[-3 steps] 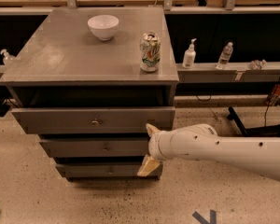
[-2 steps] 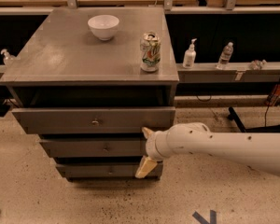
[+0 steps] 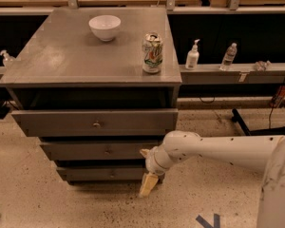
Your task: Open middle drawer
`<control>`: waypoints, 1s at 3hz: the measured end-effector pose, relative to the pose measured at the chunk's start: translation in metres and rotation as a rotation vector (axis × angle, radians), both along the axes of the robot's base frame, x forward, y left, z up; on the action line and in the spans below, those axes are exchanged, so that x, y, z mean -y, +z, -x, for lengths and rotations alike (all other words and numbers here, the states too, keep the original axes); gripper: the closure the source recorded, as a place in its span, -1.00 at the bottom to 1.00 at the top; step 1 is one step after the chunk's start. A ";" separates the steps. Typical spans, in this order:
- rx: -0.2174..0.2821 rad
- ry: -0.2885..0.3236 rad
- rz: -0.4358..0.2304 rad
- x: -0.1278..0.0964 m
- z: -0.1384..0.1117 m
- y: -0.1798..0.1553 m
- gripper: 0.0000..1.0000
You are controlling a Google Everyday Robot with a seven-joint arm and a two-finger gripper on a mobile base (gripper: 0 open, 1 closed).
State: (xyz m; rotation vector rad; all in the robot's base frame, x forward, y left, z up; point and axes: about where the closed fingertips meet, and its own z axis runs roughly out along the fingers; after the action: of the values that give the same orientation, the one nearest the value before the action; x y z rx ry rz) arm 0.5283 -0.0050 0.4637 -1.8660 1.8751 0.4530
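Just left of the gripper (image 3: 147, 169), the middle drawer (image 3: 76, 150) shows its small knob (image 3: 108, 151). The fingers (image 3: 148, 184) stand apart and empty, probably prepared to close on it.

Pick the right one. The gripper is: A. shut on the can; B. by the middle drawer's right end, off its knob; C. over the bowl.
B: the gripper hangs open at the right end of the middle drawer, to the right of its knob.

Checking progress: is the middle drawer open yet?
Seemingly shut: middle drawer front sits back under the top drawer; gripper beside its right end.
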 end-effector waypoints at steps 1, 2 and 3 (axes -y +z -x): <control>0.012 0.005 0.020 -0.008 -0.003 -0.015 -1.00; 0.087 0.015 0.112 -0.008 -0.015 -0.021 -1.00; 0.138 0.004 0.165 -0.008 -0.034 -0.025 -1.00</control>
State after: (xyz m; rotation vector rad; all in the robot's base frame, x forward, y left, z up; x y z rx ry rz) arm 0.5625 0.0026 0.4390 -1.9522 1.8651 0.1698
